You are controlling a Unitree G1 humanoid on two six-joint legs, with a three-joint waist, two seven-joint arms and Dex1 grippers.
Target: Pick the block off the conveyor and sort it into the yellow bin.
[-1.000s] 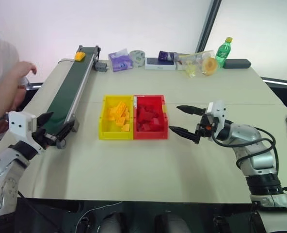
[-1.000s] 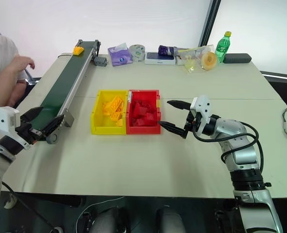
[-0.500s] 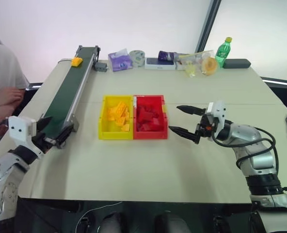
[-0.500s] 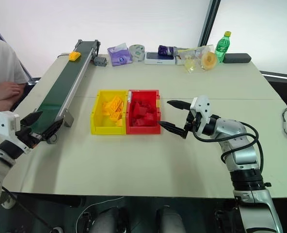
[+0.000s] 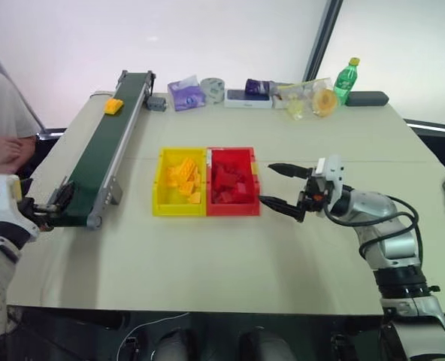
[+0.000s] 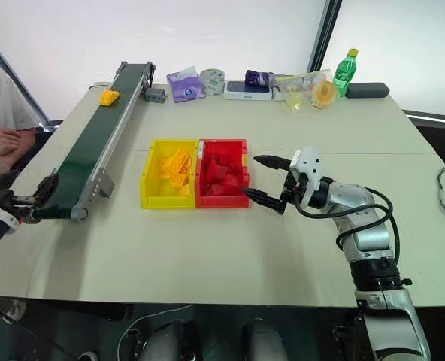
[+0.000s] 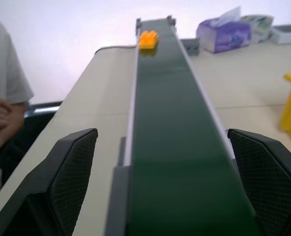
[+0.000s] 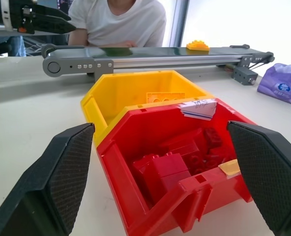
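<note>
A yellow-orange block (image 5: 113,106) rides near the conveyor's (image 5: 95,162) far end. The left gripper (image 5: 48,207) waits spread wide at its near end, the right gripper (image 5: 281,185) spread beyond the bins; mistimed closing could miss the block.

A silver-grey right arm (image 5: 380,218) of rounded metal segments carries looped black cables and a white wrist block, ending in a gripper (image 5: 277,185) of two slim black fingers. The left gripper's broad black pads (image 7: 74,169) bear a fine cross-hatched texture.
</note>
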